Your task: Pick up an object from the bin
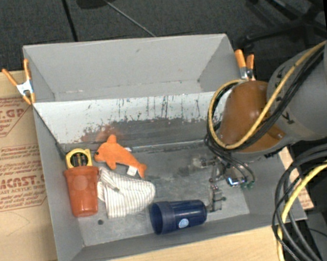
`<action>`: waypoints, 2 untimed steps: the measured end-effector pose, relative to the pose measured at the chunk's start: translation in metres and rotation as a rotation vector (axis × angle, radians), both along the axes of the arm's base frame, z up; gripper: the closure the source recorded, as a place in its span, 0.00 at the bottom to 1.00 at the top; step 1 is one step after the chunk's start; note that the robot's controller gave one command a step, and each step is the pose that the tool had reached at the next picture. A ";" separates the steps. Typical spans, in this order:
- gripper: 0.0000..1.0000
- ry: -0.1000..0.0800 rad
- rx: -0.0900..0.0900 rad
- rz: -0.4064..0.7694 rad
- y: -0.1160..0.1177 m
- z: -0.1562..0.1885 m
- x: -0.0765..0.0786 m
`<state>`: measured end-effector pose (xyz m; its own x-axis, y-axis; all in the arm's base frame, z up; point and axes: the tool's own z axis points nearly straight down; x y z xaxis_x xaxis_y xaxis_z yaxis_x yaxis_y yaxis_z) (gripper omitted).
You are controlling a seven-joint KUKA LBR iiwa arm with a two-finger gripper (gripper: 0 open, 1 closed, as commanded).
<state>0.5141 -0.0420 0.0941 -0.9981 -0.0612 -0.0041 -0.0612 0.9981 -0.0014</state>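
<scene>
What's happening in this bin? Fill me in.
A robot arm reaches in from the right, its gripper low over the floor of the grey bin, just beside a dark blue cup lying on its side. At the left lie an orange cup, a striped cloth, an orange toy fish and a yellow tape measure. Nothing is lifted.

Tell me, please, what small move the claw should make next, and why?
The claw hangs just off the right end of the dark blue cup, which lies on its side near the front; the orange cup, cloth and orange toy lie farther left. So I would probably shift it leftward in view, over that cup.
</scene>
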 end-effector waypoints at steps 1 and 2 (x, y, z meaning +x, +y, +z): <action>0.00 0.007 0.003 0.006 0.021 -0.024 -0.012; 1.00 0.005 0.001 0.227 0.037 -0.024 -0.030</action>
<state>0.4843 -0.0053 0.0700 -0.9587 -0.2845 0.0010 -0.2845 0.9587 0.0006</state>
